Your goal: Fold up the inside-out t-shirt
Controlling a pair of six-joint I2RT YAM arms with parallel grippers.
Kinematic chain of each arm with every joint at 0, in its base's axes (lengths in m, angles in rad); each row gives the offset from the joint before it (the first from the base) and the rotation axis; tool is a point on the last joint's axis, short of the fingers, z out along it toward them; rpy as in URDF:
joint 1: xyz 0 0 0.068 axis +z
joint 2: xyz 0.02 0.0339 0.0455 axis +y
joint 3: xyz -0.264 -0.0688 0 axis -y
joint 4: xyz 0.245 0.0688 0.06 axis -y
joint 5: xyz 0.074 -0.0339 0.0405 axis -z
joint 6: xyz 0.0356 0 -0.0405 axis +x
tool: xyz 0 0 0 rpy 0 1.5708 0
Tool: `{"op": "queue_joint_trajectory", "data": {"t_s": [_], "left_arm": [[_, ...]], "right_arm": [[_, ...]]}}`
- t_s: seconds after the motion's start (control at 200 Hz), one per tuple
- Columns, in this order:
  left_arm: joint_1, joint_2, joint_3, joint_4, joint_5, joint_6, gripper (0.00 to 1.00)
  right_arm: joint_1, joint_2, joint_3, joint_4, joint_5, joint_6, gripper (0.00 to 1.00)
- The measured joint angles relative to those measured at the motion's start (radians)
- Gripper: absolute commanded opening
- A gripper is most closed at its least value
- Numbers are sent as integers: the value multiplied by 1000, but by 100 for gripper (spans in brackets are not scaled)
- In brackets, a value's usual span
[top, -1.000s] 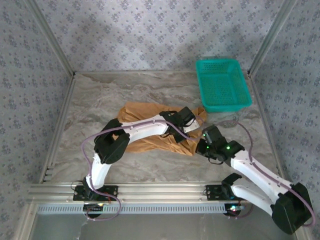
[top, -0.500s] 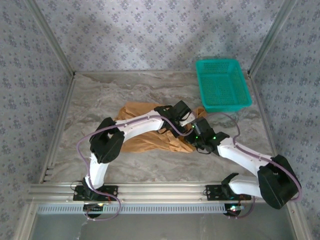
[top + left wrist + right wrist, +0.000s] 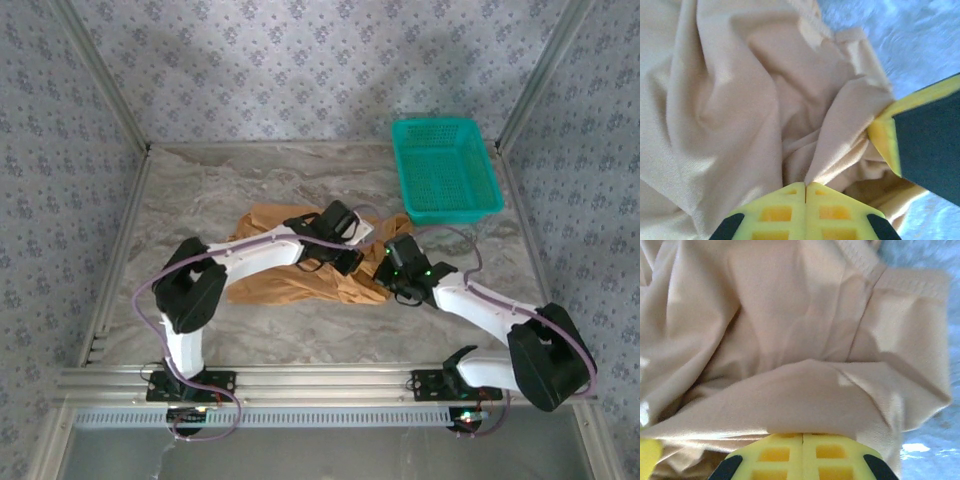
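Observation:
The inside-out t-shirt lies crumpled in a tan-orange heap at the middle of the marble table. My left gripper reaches over it from the left, near its right end. In the left wrist view that gripper is shut, and a ridge of the t-shirt rises from between its yellow tips. My right gripper comes in from the right, close beside the left one. In the right wrist view it is shut on a fold of the t-shirt, whose ribbed hem runs across the top right.
An empty teal basket stands at the back right of the table. Aluminium rails frame the table, with patterned walls behind. A finger of the right gripper shows close by in the left wrist view.
My right arm swung left to the shirt's right end; its jaws opened briefly, then shut on the cloth. My left gripper moved left, still shut on the shirt.

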Motion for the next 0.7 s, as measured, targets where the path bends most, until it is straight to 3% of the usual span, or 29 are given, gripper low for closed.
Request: {"op": "queue_joint_trajectory", "data": {"t_s": [0.34,0.57,0.7], "left_arm": [[44,-151,-98,254,91,-248,0],[46,-124,-138,406,125,-427,0],[46,-98,-139,412,127,-462,0]], "right_arm": [[-215,-138,180,-140,-48,-209,0],[-198,-161,129,-181,-76,-215,3],[-120,-243,82,-186,-81,-182,6]]}}
